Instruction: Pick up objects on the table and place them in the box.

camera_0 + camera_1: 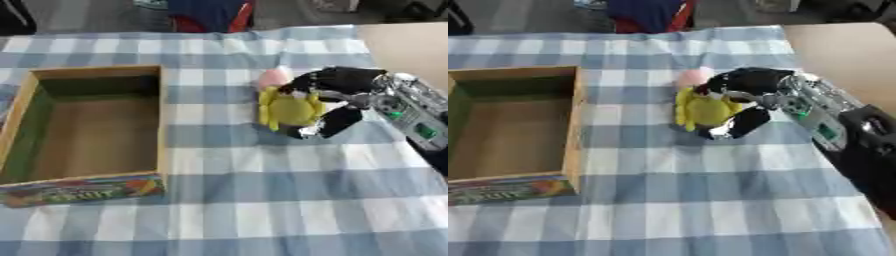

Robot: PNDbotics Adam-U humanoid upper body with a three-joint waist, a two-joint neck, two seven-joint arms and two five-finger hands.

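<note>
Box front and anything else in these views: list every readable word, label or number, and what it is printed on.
Box, colourful front panel: lettering present, too blurred to read.
Right hand, curled round the yellow toy: no text visible.
Checked tablecloth: none.

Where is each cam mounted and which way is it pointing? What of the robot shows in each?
Left eye view: in the head, looking down at the checked table; shows the box whole and the right hand curled round a yellow toy.
Right eye view: same head, set slightly to the right; the box is cut at the left edge, more of the right forearm shows.
Shared: same moment, box, toy, right hand; no left hand.
</note>
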